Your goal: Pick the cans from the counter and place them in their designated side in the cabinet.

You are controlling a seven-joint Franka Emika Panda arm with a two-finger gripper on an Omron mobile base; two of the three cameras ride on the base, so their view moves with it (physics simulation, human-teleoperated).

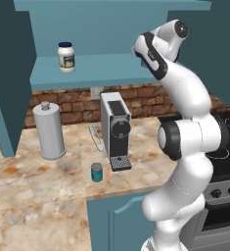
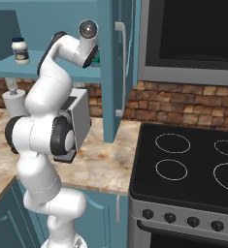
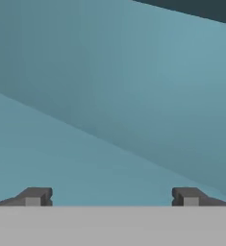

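Jar (image 1: 66,57) on shelf (image 1: 102,71) — coffee machine (image 1: 115,128) below.

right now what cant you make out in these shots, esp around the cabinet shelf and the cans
- Second can: a teal sliver sits behind the wrist in the right base view; too hidden to confirm.
- Gripper: hand view shows fingertips wide apart over the blue cabinet; the arm covers it in both base views.
- Jar label: too small.
- Can on the counter: label blurred.

Glossy white rounded arm (image 1: 185,122) segments, dark joint rings, and small dark grey tool (image 3: 112,197) tips.
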